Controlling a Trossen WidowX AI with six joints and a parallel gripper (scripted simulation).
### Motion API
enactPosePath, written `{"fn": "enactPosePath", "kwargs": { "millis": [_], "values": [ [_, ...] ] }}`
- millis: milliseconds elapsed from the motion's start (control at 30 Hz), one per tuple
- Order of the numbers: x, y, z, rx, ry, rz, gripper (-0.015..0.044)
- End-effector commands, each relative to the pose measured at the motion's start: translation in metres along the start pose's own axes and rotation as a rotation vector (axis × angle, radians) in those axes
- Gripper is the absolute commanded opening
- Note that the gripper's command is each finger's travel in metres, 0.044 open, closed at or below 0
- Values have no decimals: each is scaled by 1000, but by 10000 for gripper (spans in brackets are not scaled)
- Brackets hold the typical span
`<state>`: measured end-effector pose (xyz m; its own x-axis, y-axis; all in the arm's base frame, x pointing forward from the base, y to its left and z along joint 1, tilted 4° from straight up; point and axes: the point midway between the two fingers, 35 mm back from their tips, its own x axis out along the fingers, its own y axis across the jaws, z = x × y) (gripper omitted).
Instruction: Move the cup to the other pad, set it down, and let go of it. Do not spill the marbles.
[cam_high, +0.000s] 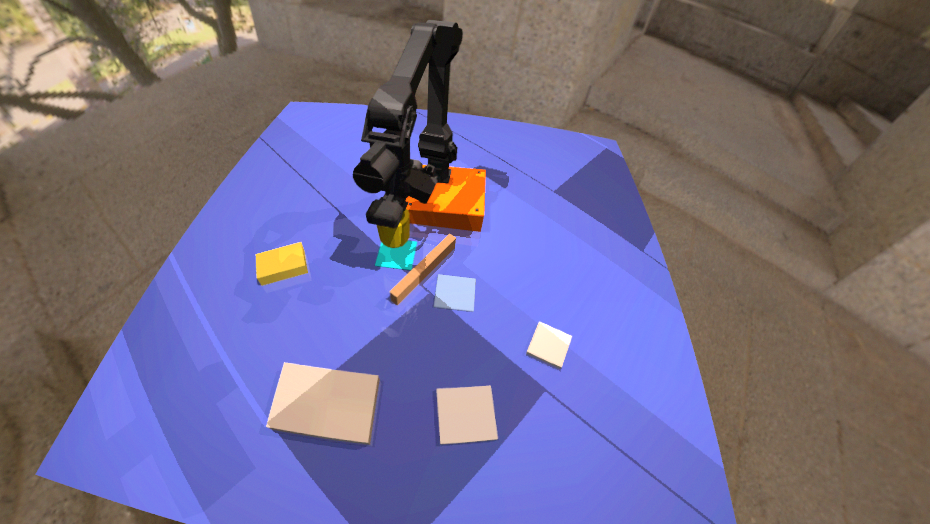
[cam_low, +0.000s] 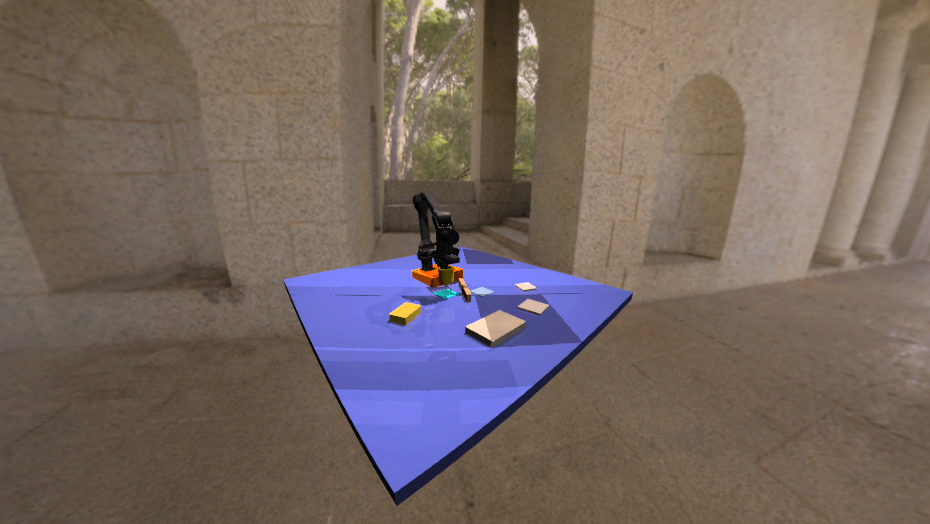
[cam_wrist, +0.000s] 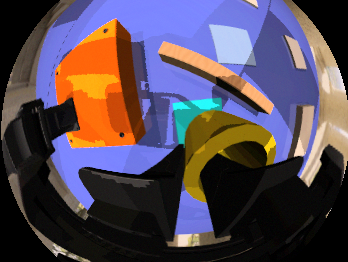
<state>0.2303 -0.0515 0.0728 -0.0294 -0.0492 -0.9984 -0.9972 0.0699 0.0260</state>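
Observation:
My gripper is shut on the yellow cup and holds it upright just above the cyan pad. The cup's inside is dark in the wrist view and I cannot make out the marbles. The pale blue pad lies bare on the other side of a wooden bar that lies between the two pads.
The orange base block stands right behind the cup. A yellow block lies to the left. Three tan plates lie toward the front of the blue table.

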Motion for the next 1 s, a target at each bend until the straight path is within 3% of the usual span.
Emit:
{"fn": "enactPosePath", "kwargs": {
  "millis": [0, 967],
  "values": [
    [6, 1, -1, -6, 3, 4, 0],
    [45, 3, -2, -6, 3, 5, 0]
  ]
}}
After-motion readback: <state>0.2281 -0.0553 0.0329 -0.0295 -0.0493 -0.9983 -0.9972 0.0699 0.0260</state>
